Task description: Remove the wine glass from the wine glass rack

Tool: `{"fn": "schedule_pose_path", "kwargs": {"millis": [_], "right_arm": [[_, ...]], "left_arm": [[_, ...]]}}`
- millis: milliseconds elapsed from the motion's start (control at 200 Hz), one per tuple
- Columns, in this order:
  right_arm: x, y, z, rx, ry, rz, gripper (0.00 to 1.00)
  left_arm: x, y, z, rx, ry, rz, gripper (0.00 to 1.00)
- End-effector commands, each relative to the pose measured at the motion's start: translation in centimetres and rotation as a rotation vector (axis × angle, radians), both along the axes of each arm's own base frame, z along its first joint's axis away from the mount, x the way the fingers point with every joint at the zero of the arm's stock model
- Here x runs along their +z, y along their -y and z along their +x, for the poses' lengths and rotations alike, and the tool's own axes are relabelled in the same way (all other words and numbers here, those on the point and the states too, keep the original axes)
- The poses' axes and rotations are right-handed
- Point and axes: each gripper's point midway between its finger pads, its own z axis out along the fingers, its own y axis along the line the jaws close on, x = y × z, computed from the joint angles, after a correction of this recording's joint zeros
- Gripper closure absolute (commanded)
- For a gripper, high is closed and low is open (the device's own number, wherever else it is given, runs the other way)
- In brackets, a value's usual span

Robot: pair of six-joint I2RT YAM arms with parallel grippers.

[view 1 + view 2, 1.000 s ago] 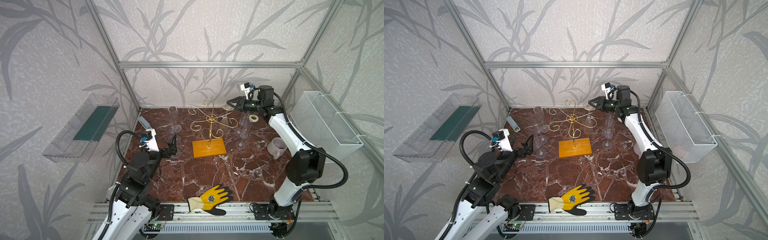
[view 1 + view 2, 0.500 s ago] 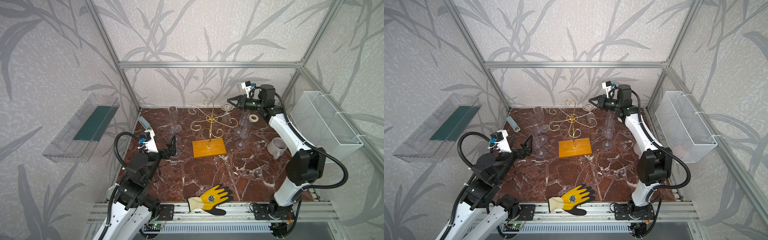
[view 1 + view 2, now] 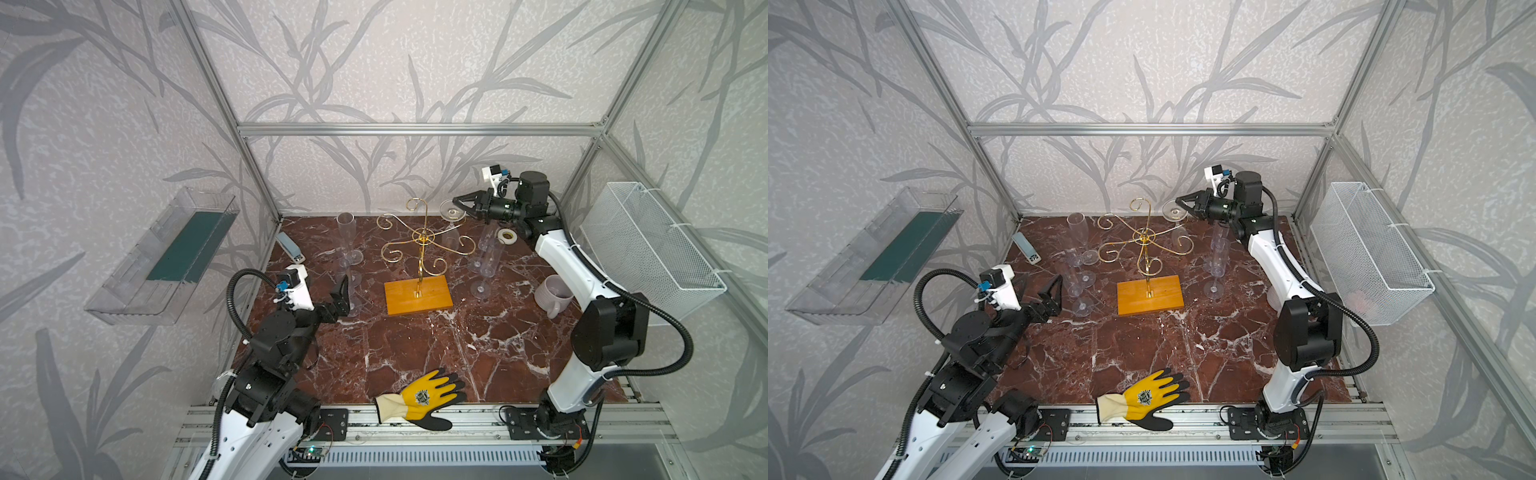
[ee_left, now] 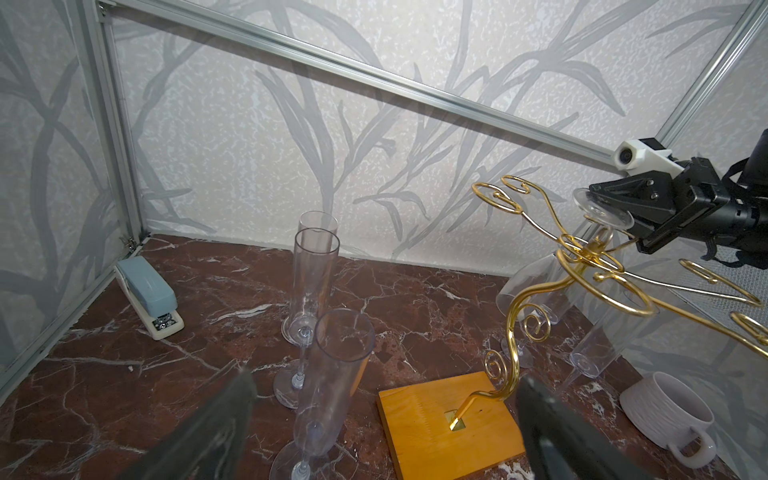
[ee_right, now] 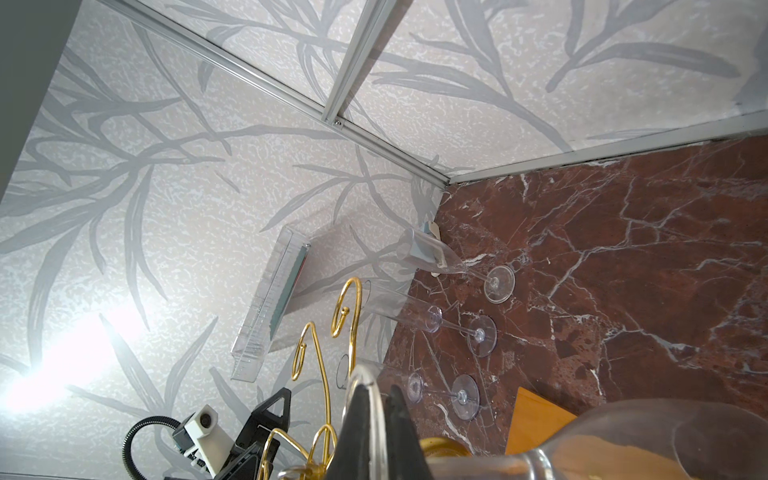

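The wine glass rack [image 3: 417, 296] stands toward the rear middle of the desk [image 3: 415, 349]. The wine glass [image 3: 449, 214] hangs bowl-down from its rear-right arm, with the flat foot riding above the wire. Hung this way, the foot is the one part exposed over the gold curls. That is probably why the right fingers [image 3: 468, 204] reach in level from the rear right corner and are clamped on the foot's rim. The right wrist view shows the clear disc pinched between them. Freeing the glass likely means drawing it outward along the arm past the curled tip, a pull this sideways reach suits. The left fingers [image 3: 341, 293] are spread wide and empty near the left edge, just beside some upright flutes [image 3: 345, 232]. They seem to be parked clear of the wire arms. A second group of flutes [image 3: 486, 262] stands right of the rack, where a careless sweep could topple them.
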Motion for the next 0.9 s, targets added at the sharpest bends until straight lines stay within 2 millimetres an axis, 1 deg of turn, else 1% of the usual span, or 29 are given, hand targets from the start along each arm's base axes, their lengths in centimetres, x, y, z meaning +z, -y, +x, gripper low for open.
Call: {"fn": "schedule_pose_path", "kwargs": {"millis": [0,130,260,265,275,300,550,895], "right_arm": [[3.0,0.3,-0.4,0.009,0.06,0.07,1.0],[3.9,0.7,-0.6,-0.004,0.067,0.078,1.0],[3.3,1.1,-0.5,-0.013,0.049,0.076,1.0],[3.9,1.1,-0.9,-0.013,0.061,0.078,1.0],[4.4,1.2,-1.2,-0.014,0.071,0.08,1.0],[4.6,1.4,-1.4,-0.017,0.074,0.081,1.0],[4.4,2.1,-2.2,-0.033,0.07,0.079,1.0],[4.3,2.3,-3.6,-0.034,0.059,0.09,1.0]], "left_arm": [[-0.3,-0.7,-0.3,0.032,-0.007,-0.016,0.01],[-0.4,-0.8,-0.3,0.036,-0.007,-0.014,0.01],[-0.5,-0.8,-0.2,0.038,-0.01,-0.011,0.01],[-0.5,-0.8,-0.2,0.039,-0.01,-0.011,0.01],[-0.4,-0.8,-0.2,0.038,-0.008,-0.012,0.01],[-0.5,-0.8,-0.2,0.038,-0.01,-0.011,0.01],[-0.5,-0.7,-0.2,0.033,-0.011,-0.012,0.01],[-0.7,-0.8,-0.3,0.038,-0.017,-0.016,0.01]]}}
